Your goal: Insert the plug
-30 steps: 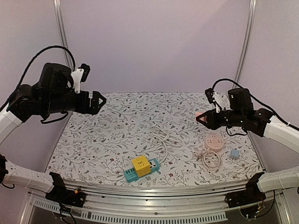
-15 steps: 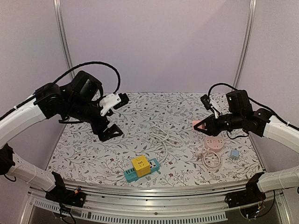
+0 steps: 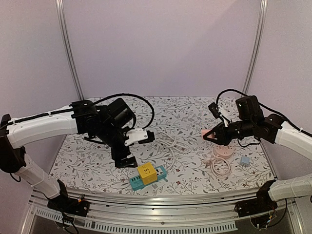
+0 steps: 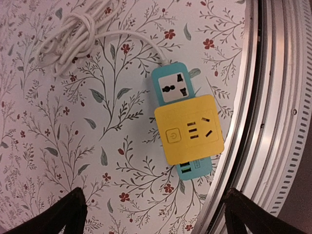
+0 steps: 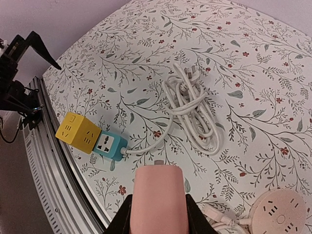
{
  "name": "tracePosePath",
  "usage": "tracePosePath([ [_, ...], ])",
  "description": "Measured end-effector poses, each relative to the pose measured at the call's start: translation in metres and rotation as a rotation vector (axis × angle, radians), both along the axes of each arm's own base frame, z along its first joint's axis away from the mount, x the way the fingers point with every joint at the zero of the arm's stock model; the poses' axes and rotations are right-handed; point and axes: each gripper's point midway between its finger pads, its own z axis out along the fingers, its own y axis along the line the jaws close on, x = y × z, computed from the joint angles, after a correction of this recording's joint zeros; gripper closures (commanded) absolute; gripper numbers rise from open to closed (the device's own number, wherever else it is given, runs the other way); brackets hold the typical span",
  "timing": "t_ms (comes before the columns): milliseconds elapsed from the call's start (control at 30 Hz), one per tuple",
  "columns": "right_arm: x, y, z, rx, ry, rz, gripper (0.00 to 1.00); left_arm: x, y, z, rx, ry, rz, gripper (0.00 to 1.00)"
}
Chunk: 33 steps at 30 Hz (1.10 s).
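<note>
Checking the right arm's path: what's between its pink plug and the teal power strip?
The white cord, bundled and trailing to the teal power strip; nothing else. Top view shows it.

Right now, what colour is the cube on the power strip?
The cube is yellow, clearest in the left wrist view.

From the right wrist I see only the back of the pink plug (image 5: 157, 200). Its prongs are hidden, and the bottom edge cuts off both it and the round socket (image 5: 282, 214). The yellow cube (image 4: 189, 135) covers most of the teal strip (image 4: 171, 87). The small blue thing (image 3: 244, 160) looks like a plug.
</note>
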Motion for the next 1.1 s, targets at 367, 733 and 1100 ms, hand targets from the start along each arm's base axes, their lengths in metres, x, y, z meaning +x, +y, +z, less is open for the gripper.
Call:
tracePosePath([
  [367, -0.007, -0.005, -0.004, -0.014, 0.013, 0.005, 1.00, -0.009, -0.044, -0.036, 0.034, 0.055, -0.007, 0.01],
  [733, -0.016, -0.011, -0.010, -0.019, 0.020, 0.005, 1.00, -0.013, -0.065, -0.057, 0.075, 0.096, 0.026, 0.03],
  [1100, -0.017, -0.011, -0.009, -0.016, 0.015, 0.005, 1.00, -0.008, -0.055, -0.065, 0.126, 0.080, 0.097, 0.07],
])
